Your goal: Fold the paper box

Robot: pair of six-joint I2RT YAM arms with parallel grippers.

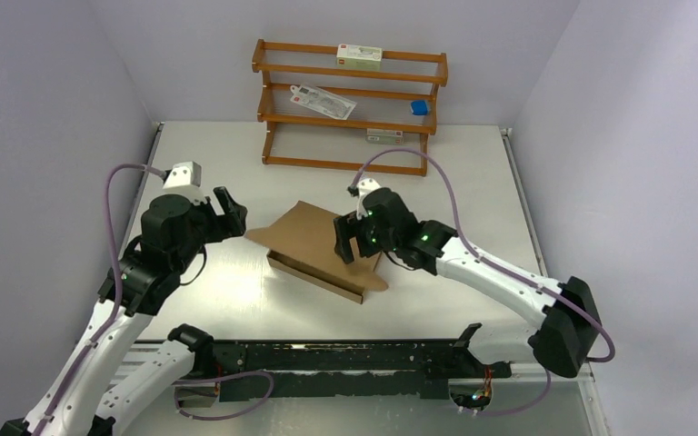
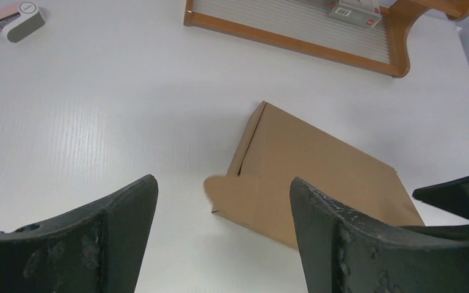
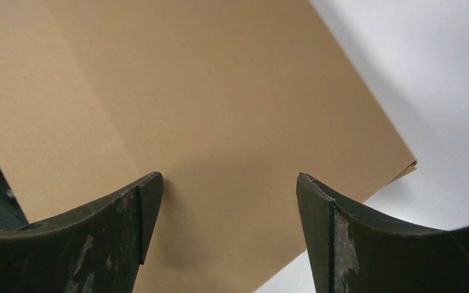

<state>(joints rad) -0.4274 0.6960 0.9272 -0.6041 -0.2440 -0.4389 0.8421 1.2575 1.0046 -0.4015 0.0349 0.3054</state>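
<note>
Left hand point(image 1: 233, 213), left of centre: fingers spread wide with nothing between them, just off the left corner of the paper box point(image 1: 304, 238). The box, at the centre of the tabletop point(image 1: 227, 291): brown cardboard, partly folded, one broad panel slanting over a shallow base. Right hand point(image 1: 345, 243), at the box's right part: fingers wide apart over that panel, clamping nothing; whether they touch it cannot be told.

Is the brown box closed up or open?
Not fully closed. The paper box has its lid folded over but slanting up, and a rounded flap sticks out sideways.
</note>
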